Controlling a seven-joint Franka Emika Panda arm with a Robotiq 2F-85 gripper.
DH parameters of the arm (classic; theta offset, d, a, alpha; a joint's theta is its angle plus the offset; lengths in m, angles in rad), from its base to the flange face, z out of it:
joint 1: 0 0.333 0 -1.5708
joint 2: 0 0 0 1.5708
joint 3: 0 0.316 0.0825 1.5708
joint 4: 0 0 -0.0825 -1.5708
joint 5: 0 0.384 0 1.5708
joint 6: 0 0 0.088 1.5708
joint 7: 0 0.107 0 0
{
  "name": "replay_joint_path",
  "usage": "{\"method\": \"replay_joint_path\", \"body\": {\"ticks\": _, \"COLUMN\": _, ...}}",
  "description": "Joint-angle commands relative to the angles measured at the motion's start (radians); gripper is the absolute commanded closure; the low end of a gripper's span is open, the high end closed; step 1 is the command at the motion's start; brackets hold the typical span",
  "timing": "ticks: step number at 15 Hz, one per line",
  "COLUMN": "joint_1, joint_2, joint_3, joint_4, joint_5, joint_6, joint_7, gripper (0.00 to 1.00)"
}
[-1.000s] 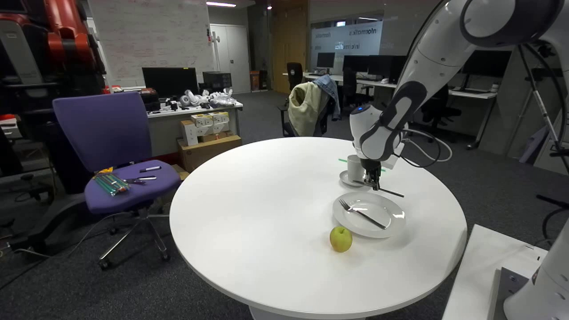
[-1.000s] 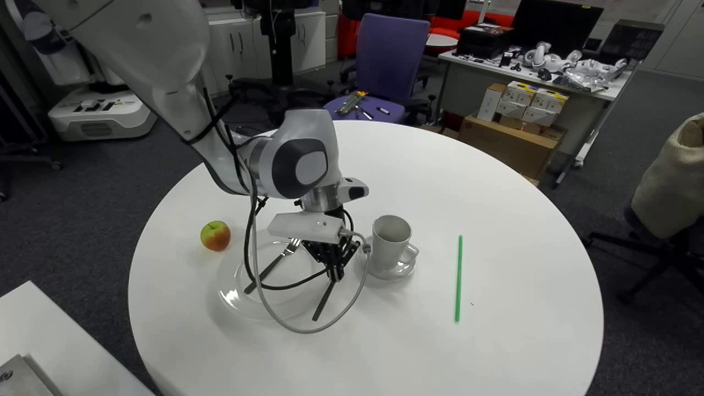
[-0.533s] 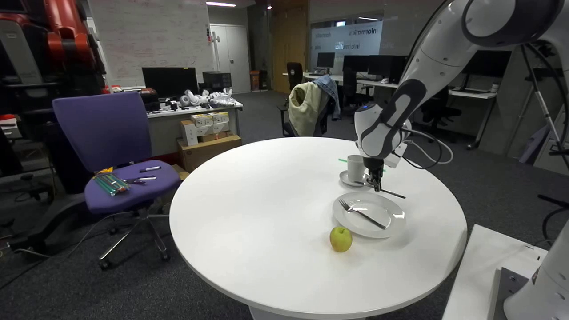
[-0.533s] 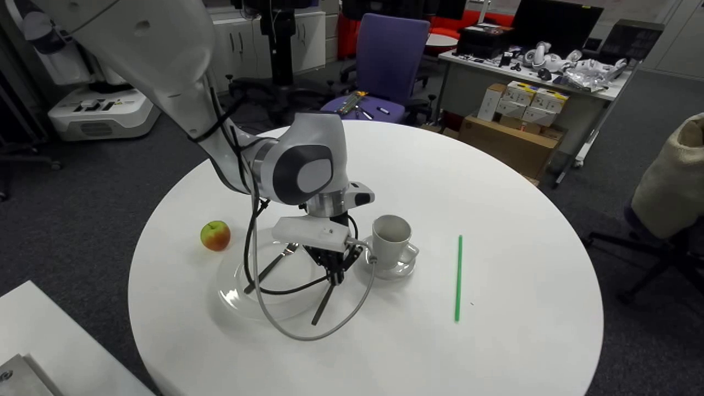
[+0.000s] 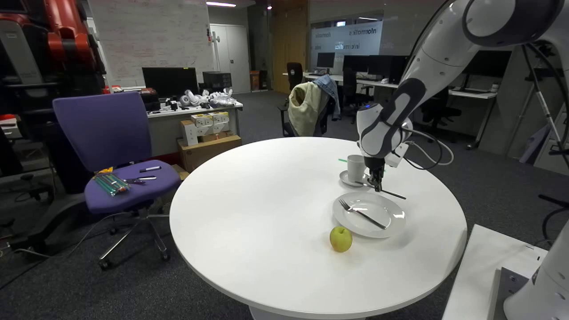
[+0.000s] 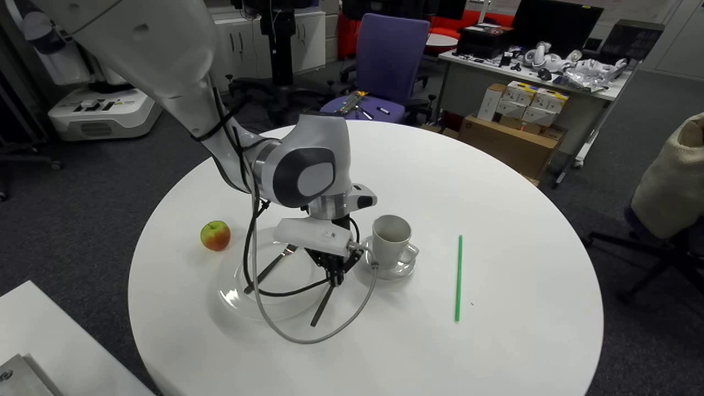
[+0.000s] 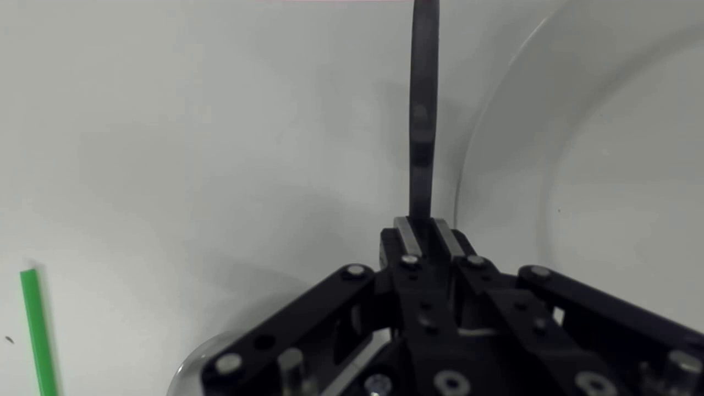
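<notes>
- One dark utensil (image 7: pixel 423 110) is sitting in your gripper (image 7: pixel 426 236); you are pinching it by the handle, jaws standing narrow with a side on each face of it.
- Handle is running straight ahead out of the fingertips, toward the top of the wrist view.
- Opposite end is reaching out on the other side of the gripper, toward the saucer (image 6: pixel 393 273); contact there is staying unclear to you.
- Gripper is pointing down, low over the table (image 5: pixel 258 213); whether the utensil is touching the surface, you are unable to tell.
- White plate (image 7: pixel 503 165) is lying just beside the fingertips, to their right in the wrist view.
- Fork (image 5: pixel 364 216) is resting on that plate, near the gripper but apart from it.
- Mug (image 6: pixel 388 250) is standing upright on the saucer, near the gripper, on the side away from the plate.
- Green stick (image 6: pixel 458 278) is lying past the mug, well apart from the gripper.
- Apple (image 5: pixel 341 239) is sitting across the plate from the gripper, near the plate's rim.
</notes>
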Motion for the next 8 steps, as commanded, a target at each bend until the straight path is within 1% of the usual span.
{"method": "replay_joint_path", "body": {"ticks": 1, "joint_1": -0.023, "joint_2": -0.004, "joint_3": 0.02, "joint_4": 0.001, "joint_5": 0.028, "joint_6": 0.017, "joint_7": -0.045, "gripper": 0.97}}
{"method": "replay_joint_path", "body": {"ticks": 8, "joint_1": -0.019, "joint_2": 0.014, "joint_3": 0.017, "joint_4": 0.013, "joint_5": 0.021, "joint_6": 0.015, "joint_7": -0.039, "gripper": 0.97}}
